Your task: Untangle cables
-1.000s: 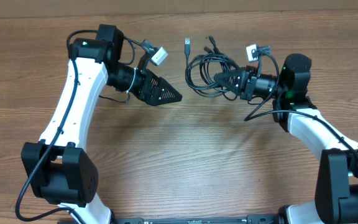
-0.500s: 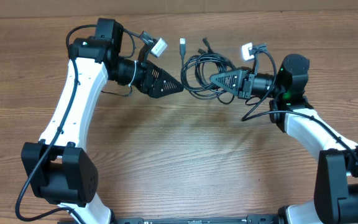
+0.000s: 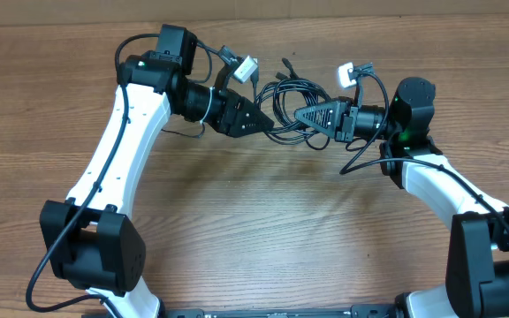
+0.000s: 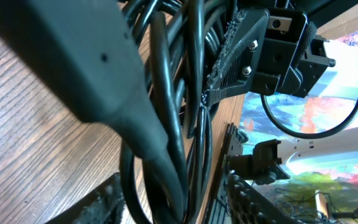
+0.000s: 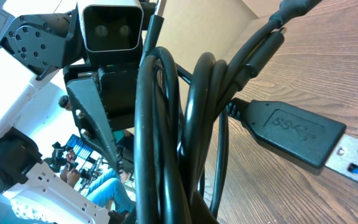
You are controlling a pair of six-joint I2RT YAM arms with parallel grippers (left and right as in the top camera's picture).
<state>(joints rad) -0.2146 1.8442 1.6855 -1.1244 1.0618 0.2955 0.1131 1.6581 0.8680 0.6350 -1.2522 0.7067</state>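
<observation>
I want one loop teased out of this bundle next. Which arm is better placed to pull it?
Left. The right hand is shut on the cables, anchoring the bundle. The left hand sits at the loops' other side with strands running past it, so it is probably free to draw one away.

Black cables (image 4: 160, 81) — close, bundled — over wooden table (image 4: 30, 124)

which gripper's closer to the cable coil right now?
Right, narrowly. The right gripper is shut on the cables from their right side. The left gripper has its tips at their left edge, strands against its fingers, grip unclear.
</observation>
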